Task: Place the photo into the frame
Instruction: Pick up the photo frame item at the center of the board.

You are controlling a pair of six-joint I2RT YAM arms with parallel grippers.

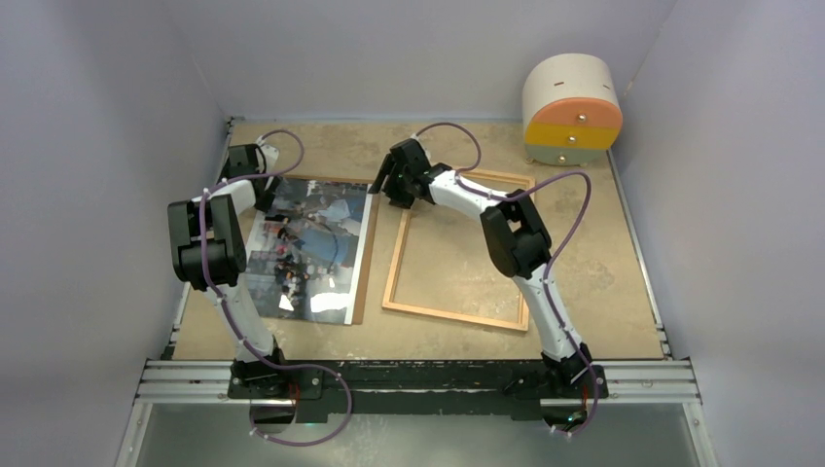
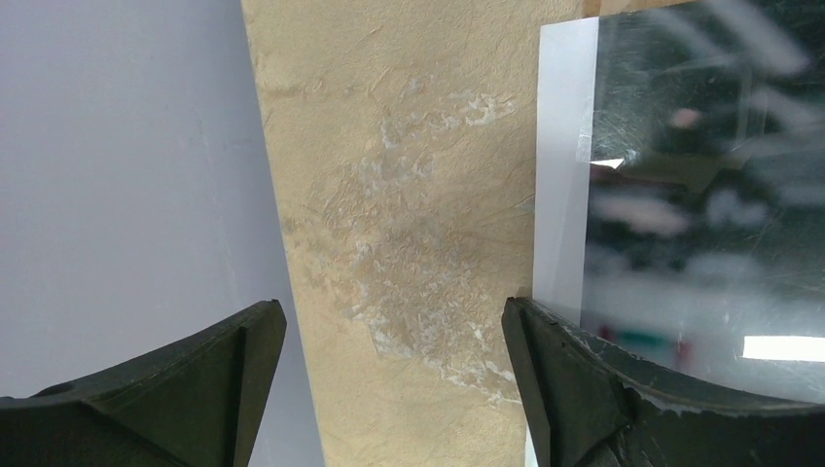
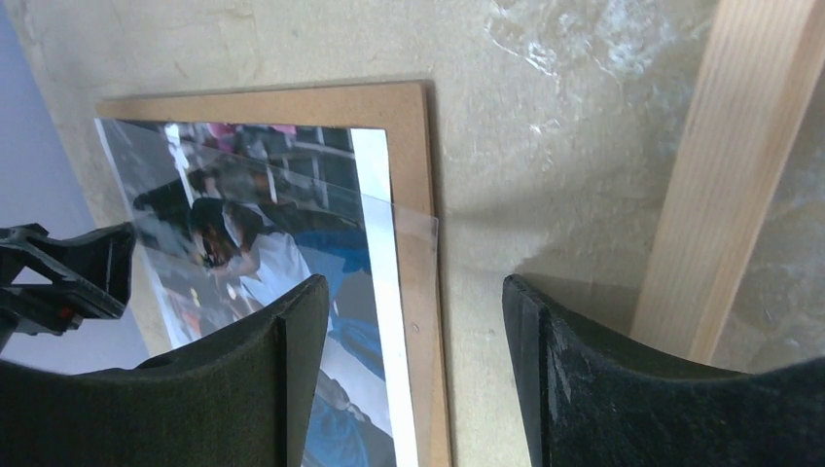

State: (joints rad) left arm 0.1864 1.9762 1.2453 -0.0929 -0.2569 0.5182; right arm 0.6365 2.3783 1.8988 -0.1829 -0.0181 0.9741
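The photo (image 1: pixel 306 248) lies face up on the brown backing panel (image 1: pixel 362 282), left of centre. A clear sheet (image 3: pixel 413 219) lies over it, one corner past the print's white edge. The light wooden frame (image 1: pixel 452 315) lies flat to its right, showing table through it. My left gripper (image 1: pixel 263 180) is open and empty at the photo's far left corner, over bare table (image 2: pixel 394 311), its right finger (image 2: pixel 564 379) at the white edge of the photo (image 2: pixel 700 195). My right gripper (image 1: pixel 385 190) is open and empty, straddling (image 3: pixel 413 282) the photo's (image 3: pixel 272 243) right edge and the backing (image 3: pixel 409 117), beside the frame rail (image 3: pixel 730 165).
A round cream drawer unit (image 1: pixel 572 107) with orange and yellow fronts stands at the back right. Grey walls close in the left (image 2: pixel 117 175), back and right sides. A metal rail (image 1: pixel 418 375) runs along the near edge by the arm bases.
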